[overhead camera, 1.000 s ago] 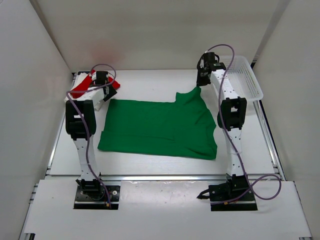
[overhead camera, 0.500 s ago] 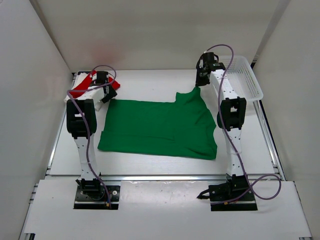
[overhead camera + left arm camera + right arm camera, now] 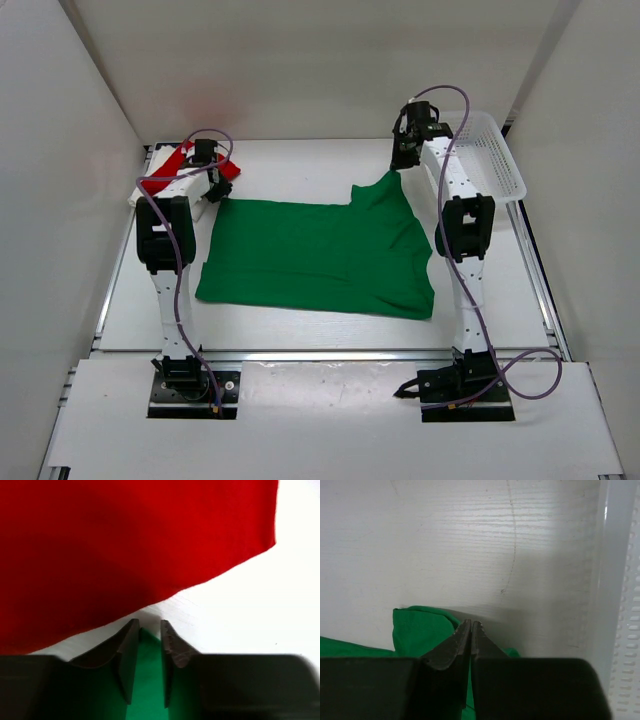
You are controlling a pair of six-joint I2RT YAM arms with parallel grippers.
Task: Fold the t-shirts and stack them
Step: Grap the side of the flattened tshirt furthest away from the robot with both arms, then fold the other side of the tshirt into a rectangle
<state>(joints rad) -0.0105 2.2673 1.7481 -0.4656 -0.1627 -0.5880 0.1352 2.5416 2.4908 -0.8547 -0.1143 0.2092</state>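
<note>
A green t-shirt (image 3: 320, 255) lies spread flat on the table. My left gripper (image 3: 218, 190) is at its far left corner. In the left wrist view the left gripper (image 3: 149, 622) stands narrowly open, with the green cloth (image 3: 147, 680) in the gap between the fingers. My right gripper (image 3: 398, 170) is shut on the shirt's far right corner and holds it slightly raised. In the right wrist view the gripper (image 3: 471, 622) has its jaws pressed together over the green cloth (image 3: 420, 627). A red t-shirt (image 3: 165, 170) (image 3: 125, 545) rests on a white t-shirt (image 3: 198, 207) at the far left.
A white mesh basket (image 3: 490, 150) (image 3: 620, 630) stands at the far right, just beside the right gripper. White walls enclose the table on the left, back and right. Both arm bases sit at the near edge.
The left jaws have narrowed around the green shirt's far left corner and the gripper has lowered slightly. The right arm has barely moved, still holding its corner.
</note>
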